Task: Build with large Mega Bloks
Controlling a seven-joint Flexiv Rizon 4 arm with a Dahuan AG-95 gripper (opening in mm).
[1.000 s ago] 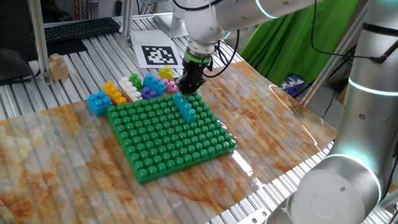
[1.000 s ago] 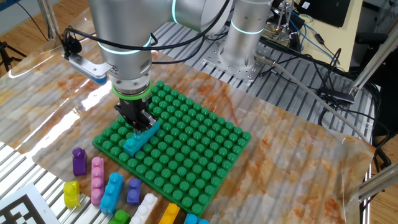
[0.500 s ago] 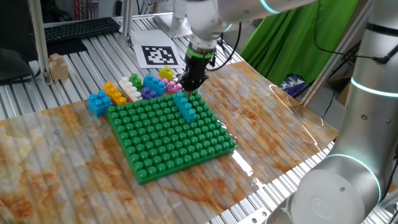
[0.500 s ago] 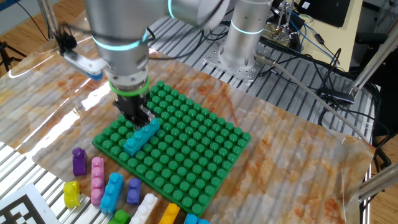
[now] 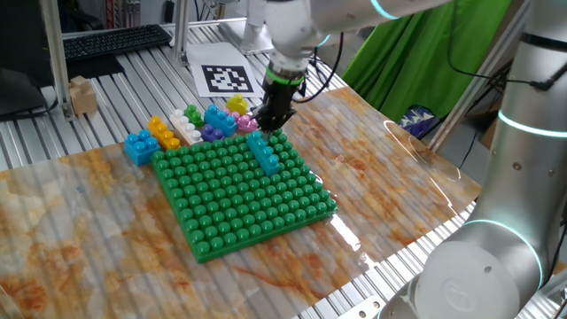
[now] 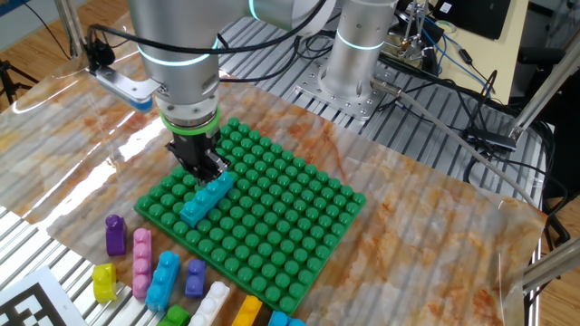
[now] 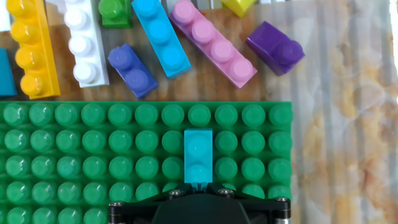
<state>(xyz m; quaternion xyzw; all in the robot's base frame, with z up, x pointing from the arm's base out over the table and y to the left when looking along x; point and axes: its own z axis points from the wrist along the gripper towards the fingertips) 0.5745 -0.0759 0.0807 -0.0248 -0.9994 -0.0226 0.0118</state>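
Teal Mega Blok (image 6: 206, 198) sits pressed on the green studded baseplate (image 6: 290, 226), near the edge closest to the loose bricks, a few studs long, lying along a stud row. In the hand view its far end shows two round studs; the near end is hidden under the gripper body.

Gripper (image 6: 207, 172) points straight down right over the brick's one end, jaws fully closed and gripping nothing that I can see (whether the tips still touch the brick can't be told from any view).

Baseplate holds only that one brick; everything else is off it. Loose bricks lie just beyond its edge on and across the marbled sheet's border: yellow brick (image 7: 32, 50), white brick (image 7: 84, 43), small indigo brick (image 7: 132, 70), long blue brick (image 7: 160, 36), pink brick (image 7: 213, 42), purple brick (image 7: 275, 47), a green one (image 7: 114, 12) cut off at the top. All glossy chunky plastic with round studs.

Another blue brick (image 5: 139, 146) sits apart by the baseplate corner. Table (image 5: 80, 213) is a marbled orange-brown sheet, shiny. A printed marker tag (image 5: 226, 78) lies behind the pile.
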